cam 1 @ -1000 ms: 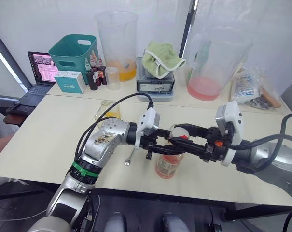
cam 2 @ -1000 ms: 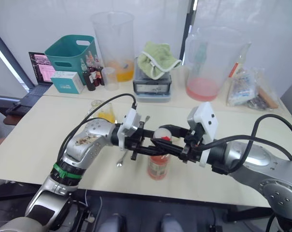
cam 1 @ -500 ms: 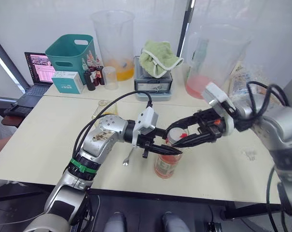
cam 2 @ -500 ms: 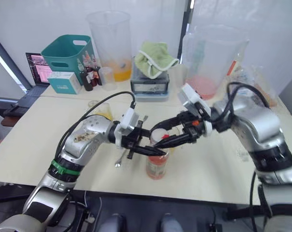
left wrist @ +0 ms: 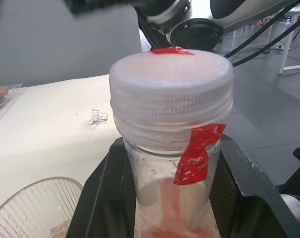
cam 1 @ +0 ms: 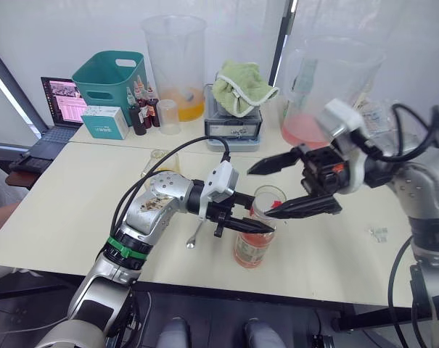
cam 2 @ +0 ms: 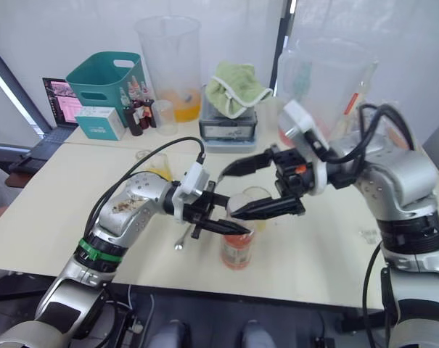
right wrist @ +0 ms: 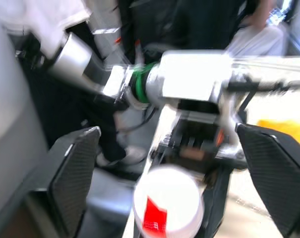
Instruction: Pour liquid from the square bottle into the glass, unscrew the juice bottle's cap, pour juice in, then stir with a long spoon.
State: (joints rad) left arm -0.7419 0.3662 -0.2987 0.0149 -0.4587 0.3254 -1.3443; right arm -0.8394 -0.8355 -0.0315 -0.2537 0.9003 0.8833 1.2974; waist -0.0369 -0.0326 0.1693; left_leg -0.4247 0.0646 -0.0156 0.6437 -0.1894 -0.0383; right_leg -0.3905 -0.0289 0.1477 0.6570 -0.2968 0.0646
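The juice bottle (cam 1: 251, 249) stands upright near the table's front edge, and my left gripper (cam 1: 242, 225) is shut on its neck. Its white cap (left wrist: 172, 94) with a red mark sits on top. My right gripper (cam 1: 257, 193) hovers open, its fingers spread wide above and behind the cap (right wrist: 168, 206), touching nothing. The glass (cam 1: 271, 196) stands just behind the bottle, also seen as the ribbed glass (left wrist: 30, 208). The square bottle (cam 1: 161, 163) with yellow liquid shows partly behind my left arm. The long spoon (cam 1: 195, 233) lies on the table under that arm.
Two big clear pitchers (cam 1: 175, 58) (cam 1: 328, 87), a teal basket (cam 1: 110, 76), dropper bottles (cam 1: 143, 112), a scale under a green cloth (cam 1: 237, 109) and plastic packets (cam 1: 382, 130) line the back. A laptop (cam 1: 59, 105) sits far left. A small clear piece (cam 1: 377, 233) lies at right.
My right gripper has let go of the cap, opened wide and swung up and back from the bottle. The left gripper still holds the bottle in place.
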